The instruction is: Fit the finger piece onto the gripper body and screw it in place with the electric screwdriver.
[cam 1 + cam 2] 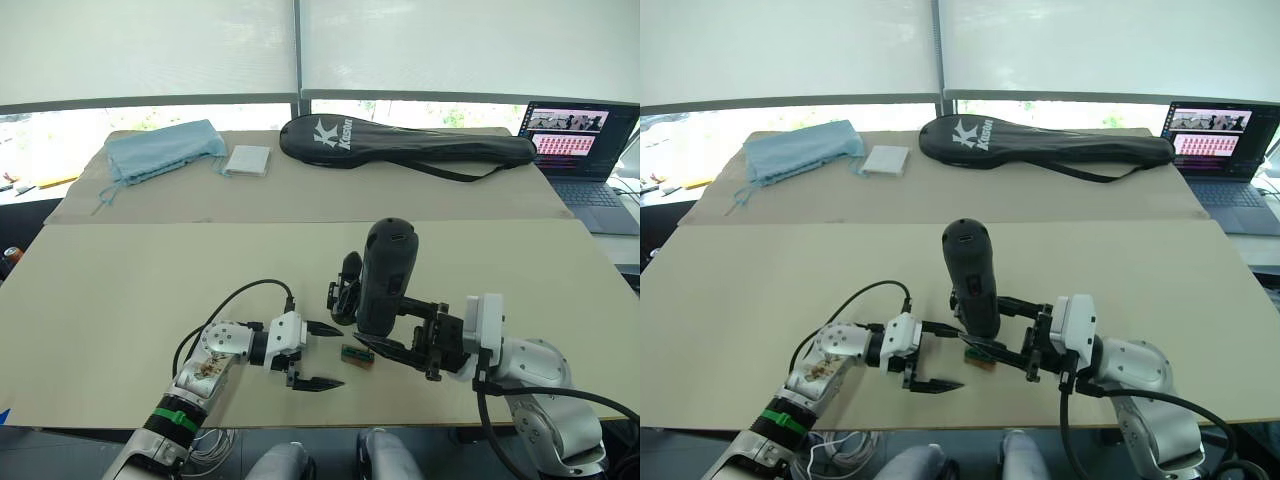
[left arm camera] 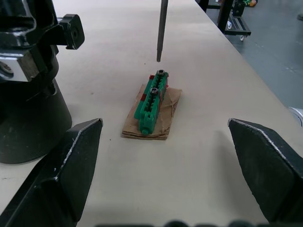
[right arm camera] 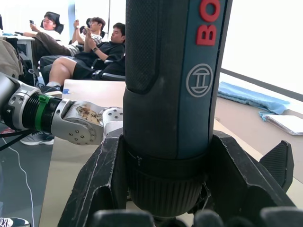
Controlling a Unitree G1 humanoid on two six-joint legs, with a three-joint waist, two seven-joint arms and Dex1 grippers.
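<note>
So your right gripper (image 1: pixel 400 335) was clamped on the electric screwdriver (image 1: pixel 385 275), held upright, bit hanging just above a green screw holder (image 2: pixel 152 97) on its brown card. Your left gripper (image 1: pixel 318 355), at nine o'clock of the holder, stood spread and empty. The gripper body (image 1: pixel 346 288) sat at twelve o'clock of the holder. By my judgement, only screwing remained.

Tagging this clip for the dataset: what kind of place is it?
Probably an office or lab workspace: a laptop open at the table's far corner, window blinds behind it, and people sitting in chairs nearby.
</note>
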